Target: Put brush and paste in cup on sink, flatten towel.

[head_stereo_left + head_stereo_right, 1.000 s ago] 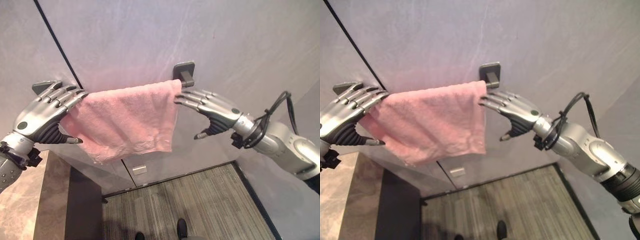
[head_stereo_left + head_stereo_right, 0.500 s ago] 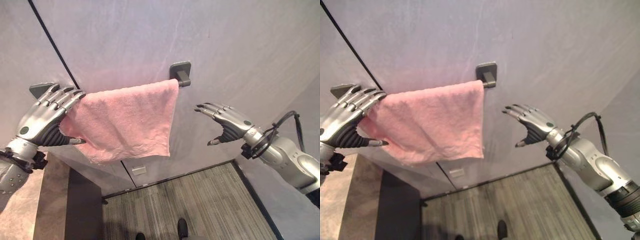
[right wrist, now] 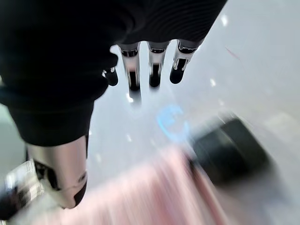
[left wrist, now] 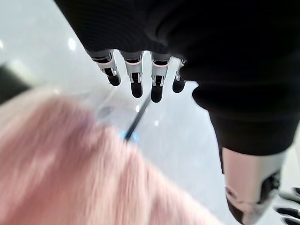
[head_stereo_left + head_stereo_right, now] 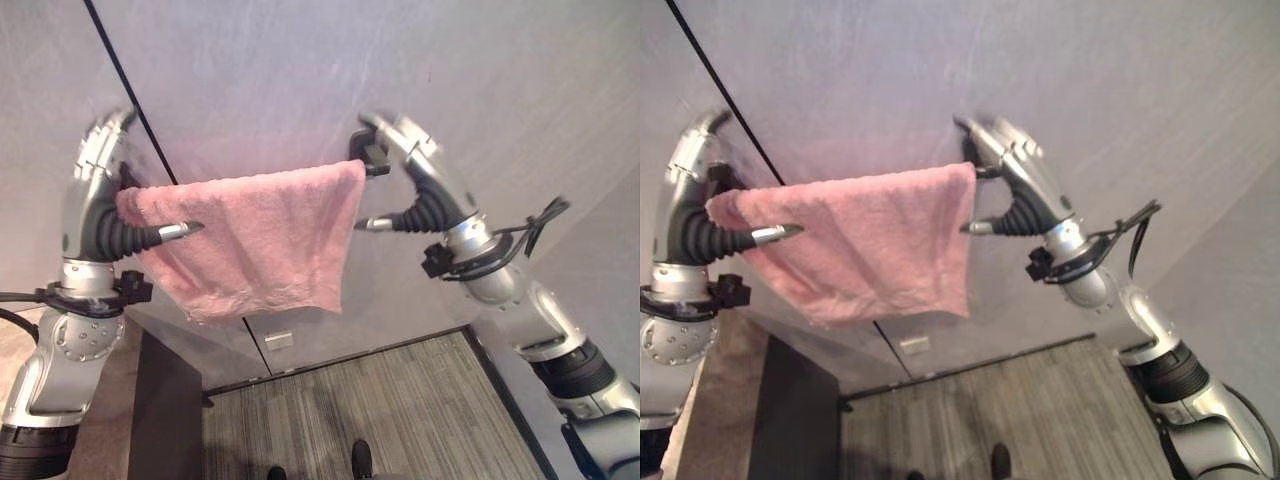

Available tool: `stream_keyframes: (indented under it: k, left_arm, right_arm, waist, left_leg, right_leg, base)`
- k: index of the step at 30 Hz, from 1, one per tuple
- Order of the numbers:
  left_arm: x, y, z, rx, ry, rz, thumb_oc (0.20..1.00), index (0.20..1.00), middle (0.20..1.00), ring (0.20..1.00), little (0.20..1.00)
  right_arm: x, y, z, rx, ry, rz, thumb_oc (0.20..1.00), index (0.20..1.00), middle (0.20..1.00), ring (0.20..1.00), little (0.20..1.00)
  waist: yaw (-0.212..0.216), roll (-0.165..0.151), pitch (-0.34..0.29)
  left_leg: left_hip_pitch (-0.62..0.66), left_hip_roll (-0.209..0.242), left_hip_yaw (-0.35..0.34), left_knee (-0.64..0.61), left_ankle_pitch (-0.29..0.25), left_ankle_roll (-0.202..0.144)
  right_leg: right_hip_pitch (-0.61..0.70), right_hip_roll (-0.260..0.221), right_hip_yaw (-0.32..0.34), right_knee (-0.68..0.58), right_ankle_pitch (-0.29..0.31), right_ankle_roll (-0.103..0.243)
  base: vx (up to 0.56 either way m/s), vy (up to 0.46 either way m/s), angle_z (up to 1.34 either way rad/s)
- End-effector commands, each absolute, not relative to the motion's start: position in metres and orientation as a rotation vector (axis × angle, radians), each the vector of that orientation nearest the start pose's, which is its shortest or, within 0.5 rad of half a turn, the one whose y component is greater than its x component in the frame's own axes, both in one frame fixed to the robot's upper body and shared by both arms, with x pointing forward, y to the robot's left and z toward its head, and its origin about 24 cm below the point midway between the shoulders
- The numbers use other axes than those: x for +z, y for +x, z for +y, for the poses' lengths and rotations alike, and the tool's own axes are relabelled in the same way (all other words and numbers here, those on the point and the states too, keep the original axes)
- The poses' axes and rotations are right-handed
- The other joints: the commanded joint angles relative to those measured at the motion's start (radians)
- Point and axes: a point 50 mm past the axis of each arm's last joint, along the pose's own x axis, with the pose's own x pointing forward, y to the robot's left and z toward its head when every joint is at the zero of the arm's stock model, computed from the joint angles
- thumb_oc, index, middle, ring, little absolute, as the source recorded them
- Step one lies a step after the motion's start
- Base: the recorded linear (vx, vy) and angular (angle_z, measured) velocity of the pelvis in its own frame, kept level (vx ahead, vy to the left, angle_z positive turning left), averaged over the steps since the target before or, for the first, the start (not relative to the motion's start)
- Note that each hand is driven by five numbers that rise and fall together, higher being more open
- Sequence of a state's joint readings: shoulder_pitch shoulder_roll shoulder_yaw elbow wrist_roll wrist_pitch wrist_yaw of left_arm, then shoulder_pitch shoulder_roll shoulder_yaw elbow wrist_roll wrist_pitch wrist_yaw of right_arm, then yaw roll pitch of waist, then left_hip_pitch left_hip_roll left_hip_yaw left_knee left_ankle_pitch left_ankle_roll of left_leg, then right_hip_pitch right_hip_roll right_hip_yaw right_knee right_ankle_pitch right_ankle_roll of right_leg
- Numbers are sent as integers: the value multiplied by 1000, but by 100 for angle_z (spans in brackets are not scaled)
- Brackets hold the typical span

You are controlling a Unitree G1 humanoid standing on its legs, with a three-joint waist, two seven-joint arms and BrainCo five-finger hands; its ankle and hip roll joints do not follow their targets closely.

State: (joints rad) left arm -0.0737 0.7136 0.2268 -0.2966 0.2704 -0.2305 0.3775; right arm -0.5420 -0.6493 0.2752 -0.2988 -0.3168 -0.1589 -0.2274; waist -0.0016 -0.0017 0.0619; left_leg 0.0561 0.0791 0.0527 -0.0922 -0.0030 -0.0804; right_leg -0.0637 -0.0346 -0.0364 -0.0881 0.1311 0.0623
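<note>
Pink towel (image 5: 250, 240) hangs draped over a wall rail, spread between its two dark mounts, its lower edge slanting. The left hand (image 5: 95, 190) stands upright at the towel's left end, fingers straight against the grey wall (image 5: 300, 70), thumb lying across the cloth without gripping. The right hand (image 5: 420, 180) rises at the right mount (image 5: 372, 158), fingers released and extended, thumb pointing at the towel's edge

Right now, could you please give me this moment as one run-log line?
step: flatten towel | towel: draped over wall bar | left hand: open, at towel's left end | right hand: open, at towel's right end by bracket
</note>
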Motion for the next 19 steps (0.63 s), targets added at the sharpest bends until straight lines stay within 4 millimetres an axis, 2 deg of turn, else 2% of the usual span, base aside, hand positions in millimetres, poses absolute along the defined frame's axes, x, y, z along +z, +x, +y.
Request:
stream_keyframes:
  k: [1, 2, 6, 7, 9, 11, 13, 14, 16, 17, 18, 19]
  left_arm:
    - [207, 216, 275, 518, 731, -773, 1000, 1000, 1000, 1000, 1000]
    - [207, 215, 275, 515, 731, -770, 1000, 1000, 1000, 1000, 1000]
    - [181, 192, 293, 556, 741, -614, 1000, 1000, 1000, 1000, 1000]
    - [163, 180, 300, 583, 695, -523, 1000, 1000, 1000, 1000, 1000]
    - [132, 168, 299, 556, 554, -389, 1000, 1000, 1000, 1000, 1000]
    - [106, 158, 297, 519, 457, -261, 1000, 1000, 1000, 1000, 1000]
    - [80, 152, 295, 461, 372, -130, 1000, 1000, 1000, 1000, 1000]
    - [79, 151, 295, 458, 369, -127, 1000, 1000, 1000, 1000, 1000]
    - [26, 138, 291, 409, 235, 113, 1000, 1000, 1000, 1000, 1000]
    - [7, 132, 290, 412, 184, 199, 1000, 1000, 1000, 1000, 1000]
    - [7, 132, 290, 412, 183, 198, 1000, 1000, 1000, 1000, 1000]
    - [-13, 126, 287, 419, 137, 285, 1000, 1000, 1000, 1000, 1000]
  right_arm:
    - [256, 247, -155, -22, -611, -1091, 1000, 1000, 1000, 1000, 1000]
    - [255, 246, -155, -21, -610, -1087, 1000, 1000, 1000, 1000, 1000]
    - [231, 229, -190, -128, -600, -966, 1000, 1000, 1000, 1000, 1000]
    - [212, 219, -206, -183, -567, -870, 1000, 1000, 1000, 1000, 1000]
    - [185, 208, -226, -241, -549, -724, 1000, 1000, 1000, 1000, 1000]
    - [151, 199, -235, -222, -475, -542, 1000, 1000, 1000, 1000, 1000]
    - [120, 191, -245, -180, -523, -350, 1000, 1000, 1000, 1000, 1000]
    - [119, 190, -246, -179, -525, -347, 1000, 1000, 1000, 1000, 1000]
    - [57, 178, -258, -147, -456, -31, 1000, 1000, 1000, 1000, 1000]
    - [37, 174, -261, -150, -417, 71, 1000, 1000, 1000, 1000, 1000]
    - [37, 174, -261, -150, -417, 70, 1000, 1000, 1000, 1000, 1000]
    - [14, 169, -263, -150, -373, 179, 1000, 1000, 1000, 1000, 1000]
  waist:
    - [-3, -18, -25]
    - [-2, -18, -28]
    - [-13, -13, -23]
    - [-19, -13, -18]
    - [-30, -11, -8]
    - [-38, -9, 3]
    - [-45, -8, 10]
    - [-45, -6, 8]
    - [-50, -5, 17]
    - [-50, -7, 19]
    - [-51, -7, 18]
    - [-51, -8, 20]
  left_leg:
    - [26, 8, 1, 5, -19, -20]
    - [27, 8, 0, 5, -19, -20]
    - [26, 10, 1, 5, -18, -20]
    - [23, 9, -1, 5, -16, -19]
    - [14, 7, -4, 5, -13, -19]
    - [7, 8, -7, 5, -10, -19]
    - [4, 12, -10, 5, -15, -21]
    - [4, 12, -11, 5, -16, -21]
    - [1, 16, -21, 5, -13, -22]
    - [-6, 15, -25, 5, -6, -21]
    - [-7, 15, -26, 5, -6, -21]
    - [-9, 16, -29, 5, -3, -21]
  right_leg:
    - [74, -88, -13, 1, -76, 118]
    - [75, -88, -13, 1, -76, 118]
    - [77, -87, -15, 1, -79, 116]
    - [76, -88, -17, 1, -79, 116]
    - [69, -89, -21, 1, -77, 115]
    - [64, -89, -26, 1, -77, 114]
    - [67, -87, -34, 1, -89, 113]
    - [68, -87, -36, 1, -89, 113]
    - [73, -87, -49, 1, -96, 110]
    - [69, -88, -52, 1, -92, 109]
    - [68, -88, -53, 1, -92, 109]
    - [68, -88, -56, 1, -92, 108]
  base:
    - [-4, 0, -5]
    - [-1, 0, -5]
    - [1, 2, -3]
    - [-27, 3, 6]
    - [-51, 4, 5]
    - [-33, -3, 0]
    - [-18, -14, 4]
    - [-44, -26, 7]
    - [-37, -29, 5]
    - [-28, -15, 14]
    - [-30, -12, 17]
    - [-7, -10, 23]
